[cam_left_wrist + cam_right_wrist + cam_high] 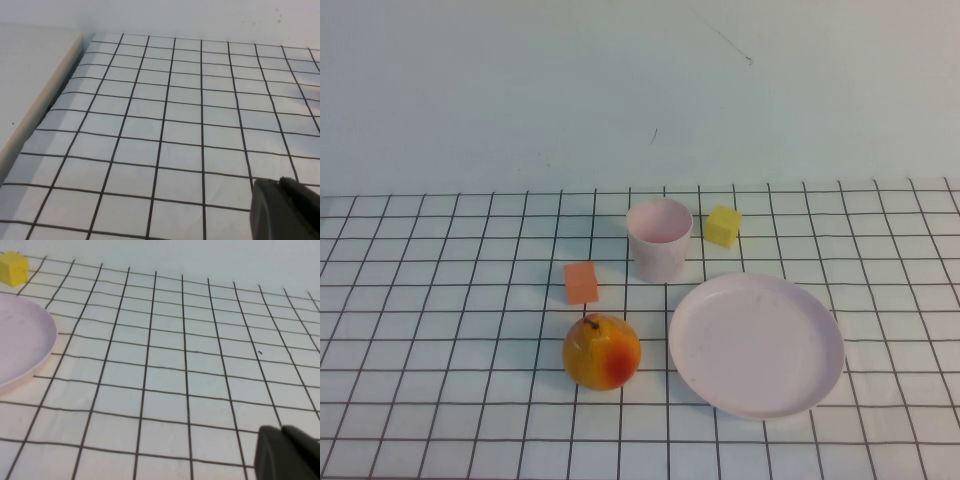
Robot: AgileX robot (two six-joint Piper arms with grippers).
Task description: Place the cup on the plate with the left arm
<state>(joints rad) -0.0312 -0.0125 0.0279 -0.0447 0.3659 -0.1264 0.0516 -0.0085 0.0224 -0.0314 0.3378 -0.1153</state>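
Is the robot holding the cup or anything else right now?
No. The cup stands alone behind the plate. The left gripper is shut on nothing; the right gripper holds nothing either.

A white tablecloth ruled with a thin black grid was seen under everything, backed by a plain pale wall. The cup and the plate were both rendered in pale pink. The pear was coloured yellow-orange with a red blush (and a dark stem). An orange block and a yellow cube were noted. The left gripper and right gripper were shown in dark grey.
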